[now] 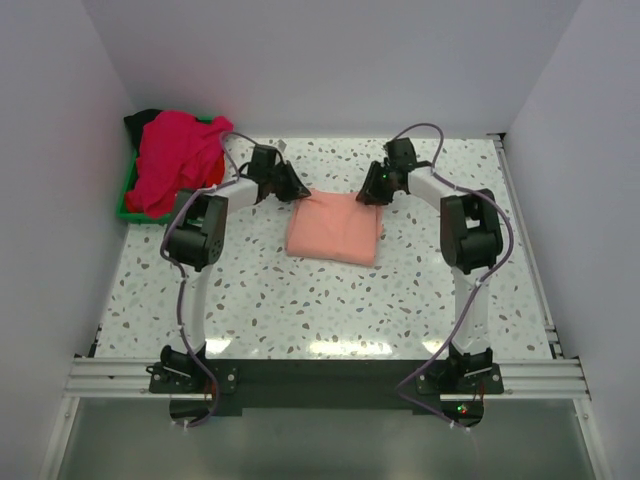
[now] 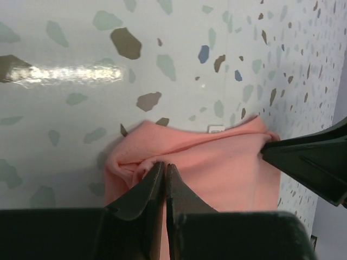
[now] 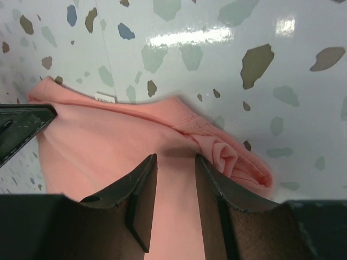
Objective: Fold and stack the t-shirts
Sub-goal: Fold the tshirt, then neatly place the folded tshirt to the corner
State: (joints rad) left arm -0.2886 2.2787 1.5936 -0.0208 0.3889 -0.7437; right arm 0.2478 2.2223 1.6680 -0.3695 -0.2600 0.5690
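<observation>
— How far along are they, do you reckon?

— Early on, I'd say. One salmon-pink t-shirt (image 1: 335, 228) lies flat as a rough rectangle on the far half of the counter (image 1: 300, 320), about midway between its left and right edges. It looks folded at least once, but its far edge is bunched at both corners, so I wouldn't call it finished.

— And the others?

— Heaped in the green tray (image 1: 127, 205) at the counter's far left corner. There's a magenta-pink t-shirt (image 1: 180, 160) spilling over the rim and a black t-shirt (image 1: 145, 120) behind it. How many are in that pile I can't tell. None of them looks folded, and there's no stack anywhere.

— What are the arms doing?

— Both are at the salmon shirt's far edge. The left hand (image 2: 164, 168) is at the far left corner, its jaws closed almost together on a wrinkle of the cloth. The right hand (image 3: 175, 158) is over the far right corner. Its jaws stand apart with cloth showing in the gap, so it has no pinch there yet. A small white label (image 2: 216, 129) peeks out along that edge between them.

— So another fold coming?

— That's my guess. After this shirt there's the whole tray to fold, then the stacking.
</observation>
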